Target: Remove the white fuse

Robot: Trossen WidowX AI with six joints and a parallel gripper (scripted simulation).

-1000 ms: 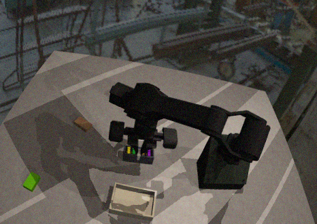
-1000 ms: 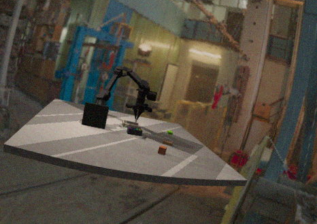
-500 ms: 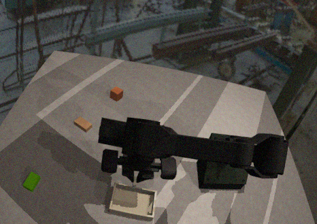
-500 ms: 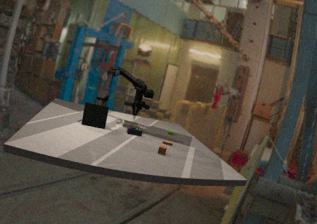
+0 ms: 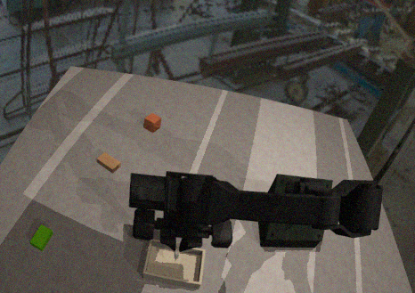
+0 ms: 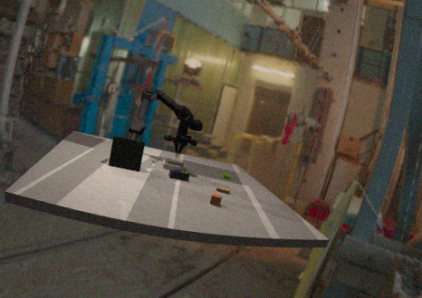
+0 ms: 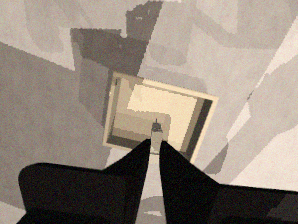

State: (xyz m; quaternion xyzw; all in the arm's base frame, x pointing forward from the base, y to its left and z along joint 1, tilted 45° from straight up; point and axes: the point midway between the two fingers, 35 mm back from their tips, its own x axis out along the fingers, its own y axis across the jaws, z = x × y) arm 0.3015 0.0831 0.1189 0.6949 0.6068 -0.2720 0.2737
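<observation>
My gripper (image 5: 176, 245) (image 6: 179, 150) (image 7: 155, 144) is shut on the white fuse (image 5: 176, 252) (image 7: 156, 136), which hangs down from the fingertips. The fuse is above the cream tray (image 5: 203, 266) (image 7: 175, 87); in the wrist view it shows over the tray's inside, towards the near rim. The height between fuse and tray is hard to tell. The dark fuse block (image 6: 179, 175) with coloured fuses stands beside the tray in the exterior view; the arm hides it in the top view, and it is outside the wrist view.
An orange cube (image 5: 152, 123) (image 6: 215, 200), a tan block (image 5: 109, 162) (image 6: 223, 190) and a green block (image 5: 42, 237) (image 6: 226, 176) lie on the table, away from the tray. A large dark box (image 5: 289, 235) (image 6: 127, 153) is the arm's base.
</observation>
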